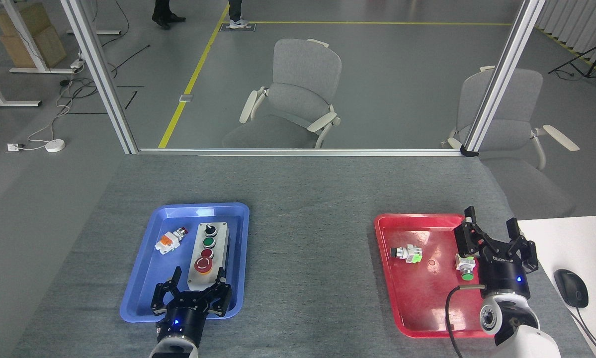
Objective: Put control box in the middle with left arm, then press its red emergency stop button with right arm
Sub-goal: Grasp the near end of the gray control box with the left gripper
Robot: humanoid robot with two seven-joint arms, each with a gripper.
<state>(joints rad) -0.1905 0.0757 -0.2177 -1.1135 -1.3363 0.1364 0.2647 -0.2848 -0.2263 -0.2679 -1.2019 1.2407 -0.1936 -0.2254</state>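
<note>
left end effector (197,279): black claws, blue light | right end effector (491,229): same, black cable

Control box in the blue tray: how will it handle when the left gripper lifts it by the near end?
Control box looks rigid, so it won't flex. It is long, so gripped at the near end it may droop. The blue tray looks glossy, so a nudge may slide it.

Grey felt-textured tabletop (302,199), bare through centre. Blue tray (143,278) directly on it at 8 o'clock from table centre. Red tray (407,298) directly on it at 4 o'clock, well apart from blue one. White surface (571,238) against table's right edge at 3–4 o'clock. Aluminium frame rail (298,151) along far edge at 12 o'clock.
</note>
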